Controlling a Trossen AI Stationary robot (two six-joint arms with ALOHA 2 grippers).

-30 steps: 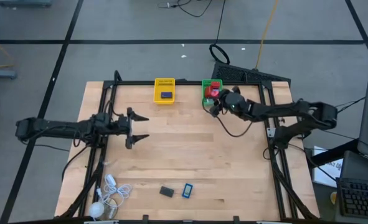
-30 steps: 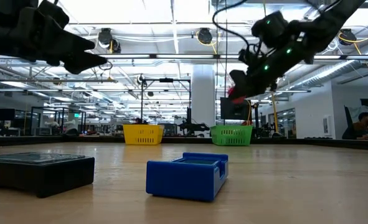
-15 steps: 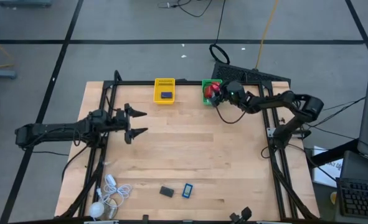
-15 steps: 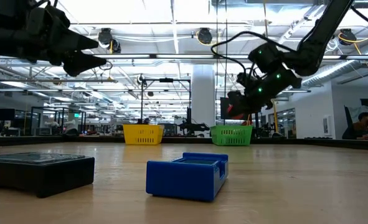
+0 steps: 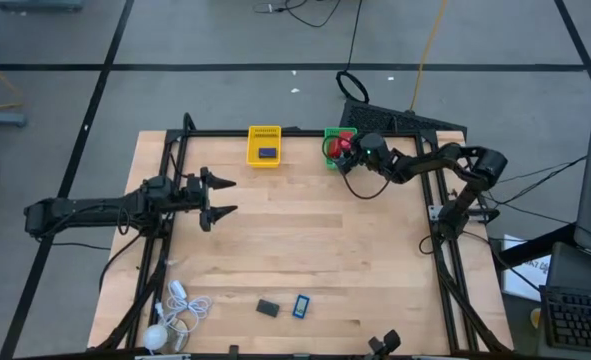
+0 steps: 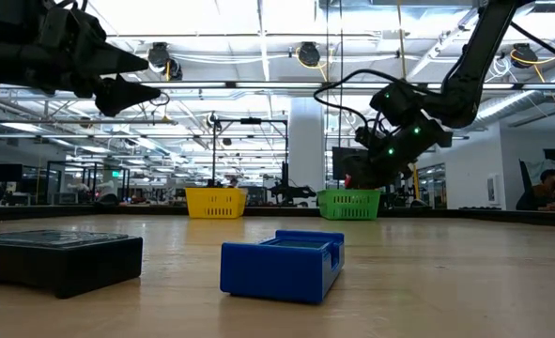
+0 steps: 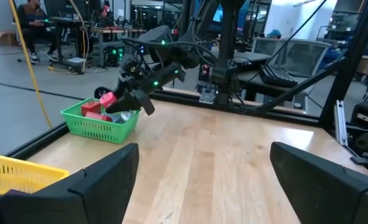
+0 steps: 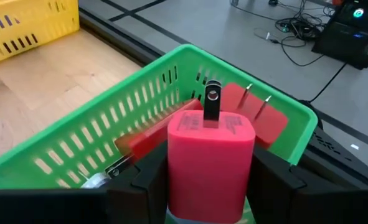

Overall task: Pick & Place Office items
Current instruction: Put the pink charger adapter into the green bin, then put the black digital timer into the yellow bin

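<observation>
Here the right gripper (image 5: 346,150) hangs over the green basket (image 5: 331,157) at the table's far edge, its fingers (image 8: 147,180) clamped on a red plug block (image 8: 210,163) with a metal prong sticking out of its end. In the right wrist view the block sits just above the basket's rim, and more red pieces (image 8: 249,119) lie inside the basket beneath it. The left wrist view shows the same gripper tilted down at the basket, the red block at its tip.

The left gripper (image 5: 218,198) hovers above the left side of the table (image 5: 305,250), well apart from both baskets, its fingers spread wide with nothing between them.

The yellow basket (image 5: 264,134) stands just beside the green one along the far edge and holds a dark blue piece (image 5: 267,153).

Near the front edge a black piece (image 5: 267,308) and a blue piece (image 5: 301,306) lie side by side on the wood, close but not touching. In the low view the blue one is an open-topped box shape and the black one a flat slab to its left.

A white coiled cable (image 5: 180,310) with a round ball lies at the front left corner.
</observation>
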